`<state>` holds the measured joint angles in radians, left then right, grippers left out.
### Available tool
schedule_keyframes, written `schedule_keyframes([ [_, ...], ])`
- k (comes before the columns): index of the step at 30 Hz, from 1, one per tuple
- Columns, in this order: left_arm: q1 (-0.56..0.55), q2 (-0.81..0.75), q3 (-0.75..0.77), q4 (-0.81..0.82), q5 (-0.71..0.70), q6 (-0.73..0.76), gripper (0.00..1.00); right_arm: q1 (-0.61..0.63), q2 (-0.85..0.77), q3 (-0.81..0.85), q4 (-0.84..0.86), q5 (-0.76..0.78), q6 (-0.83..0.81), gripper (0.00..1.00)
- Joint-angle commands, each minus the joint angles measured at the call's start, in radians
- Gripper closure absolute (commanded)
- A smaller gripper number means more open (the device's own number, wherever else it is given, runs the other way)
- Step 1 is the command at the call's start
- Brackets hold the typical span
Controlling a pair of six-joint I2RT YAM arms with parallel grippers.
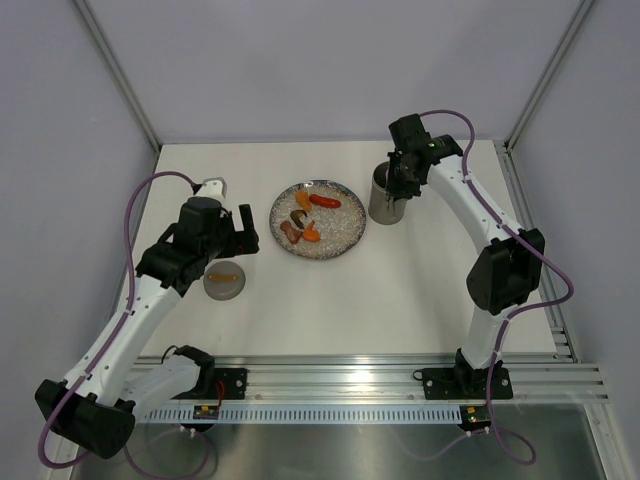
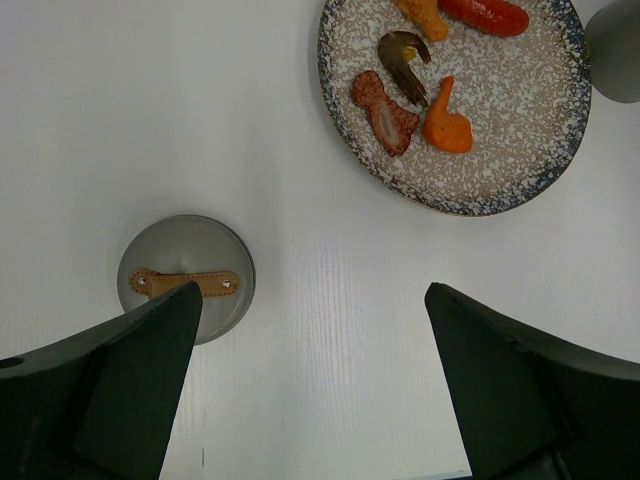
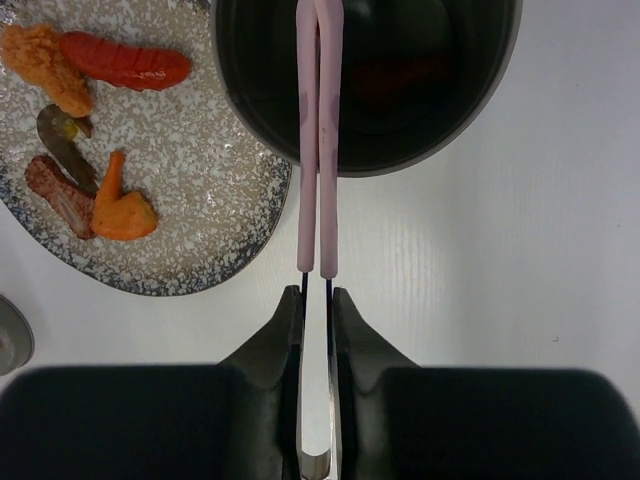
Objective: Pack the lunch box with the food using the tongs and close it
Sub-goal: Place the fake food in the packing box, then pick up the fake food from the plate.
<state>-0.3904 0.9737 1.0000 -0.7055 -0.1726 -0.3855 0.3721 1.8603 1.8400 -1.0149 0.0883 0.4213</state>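
Five small toy food pieces point(image 3: 120, 205) in red, orange and brown lie on the speckled round plate point(image 3: 200, 220), just beside the tall grey-olive cylindrical lunch box point(image 3: 450, 110) on the white table point(image 1: 400, 300). The right gripper point(image 3: 317, 300) is clamped on the pale pink tongs point(image 3: 318, 150); their arms are pressed together and their tips reach into the lunch box mouth. The left gripper point(image 2: 312, 300) hangs spread wide, grasping nothing, near a flat grey disc point(image 2: 185, 275) with a tan strap.
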Motion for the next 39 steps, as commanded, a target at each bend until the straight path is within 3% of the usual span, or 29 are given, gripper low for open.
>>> schedule_keyframes([
  [1, -0.002, -0.006, 0.025, 0.038, -0.002, 0.0, 0.01, -0.005, -0.052, 0.038, 0.039, -0.015, -0.018, 0.9],
  [4, -0.002, -0.012, 0.022, 0.044, 0.001, -0.001, 0.01, -0.004, -0.07, 0.048, 0.033, -0.018, -0.026, 0.95],
  [10, -0.002, -0.015, 0.017, 0.046, 0.007, -0.007, 0.01, 0.051, -0.124, 0.067, 0.027, 0.014, -0.062, 0.96],
  [19, -0.002, -0.02, 0.025, 0.037, -0.013, -0.023, 0.01, 0.257, -0.112, -0.02, 0.065, -0.076, -0.096, 0.91],
  [26, -0.002, -0.021, 0.025, 0.032, -0.007, -0.032, 0.01, 0.307, -0.033, -0.082, 0.098, -0.162, -0.082, 0.85],
  [39, -0.002, -0.023, 0.026, 0.028, 0.015, -0.033, 0.01, 0.307, 0.215, 0.165, 0.016, -0.182, -0.122, 0.79],
])
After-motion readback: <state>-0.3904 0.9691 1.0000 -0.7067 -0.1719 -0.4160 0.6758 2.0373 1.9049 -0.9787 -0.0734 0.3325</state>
